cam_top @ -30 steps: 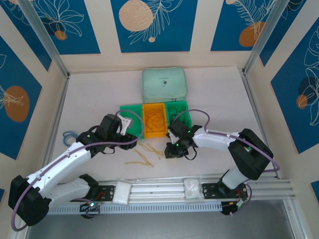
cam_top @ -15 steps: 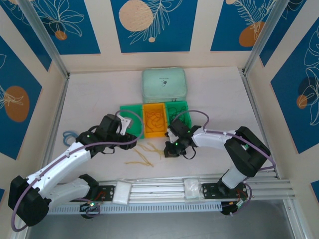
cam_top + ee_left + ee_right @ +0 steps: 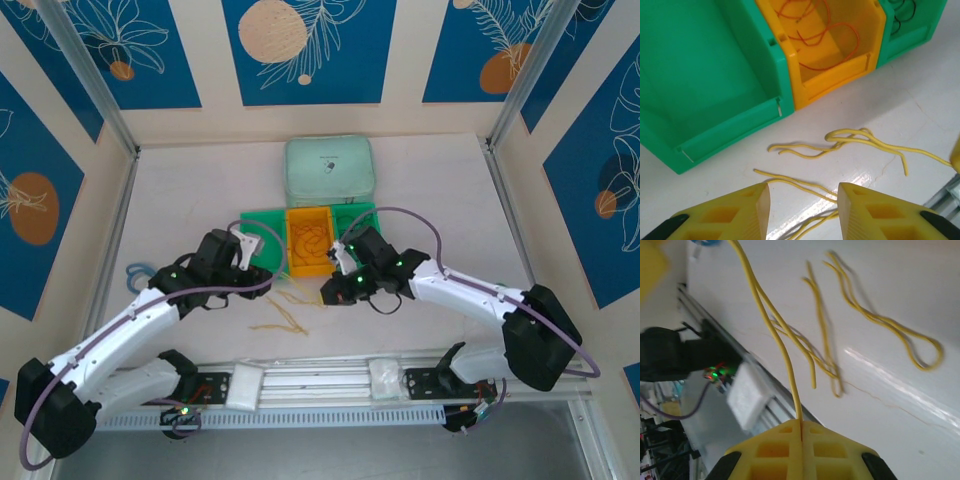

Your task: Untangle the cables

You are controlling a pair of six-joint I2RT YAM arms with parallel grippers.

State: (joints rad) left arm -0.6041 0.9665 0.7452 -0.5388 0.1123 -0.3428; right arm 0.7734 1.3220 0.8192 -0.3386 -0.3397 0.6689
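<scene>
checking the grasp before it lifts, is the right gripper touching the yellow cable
Touching. In the right wrist view the right gripper is shut on the yellow cable, which runs straight into the seam between its closed fingers.

1. You are looking down through the top external camera, which is sitting high above and behind both arm bases. It is facing forward over the whole table (image 3: 200, 190), far from the left gripper (image 3: 262, 262) and the right gripper (image 3: 328, 292).
2. Your left wrist camera is sitting just behind the left gripper (image 3: 802, 195). It is looking closely past the fingertips at the green bin (image 3: 730, 135) and orange bin (image 3: 840, 75) ahead.
3. Your right wrist camera is sitting just behind the right gripper (image 3: 801, 432), rolled sideways and looking closely at the tabletop beyond the tips.
4. All three views are sharing the yellow cables (image 3: 285, 310) (image 3: 850, 140) (image 3: 790, 360) lying between the two grippers.
</scene>
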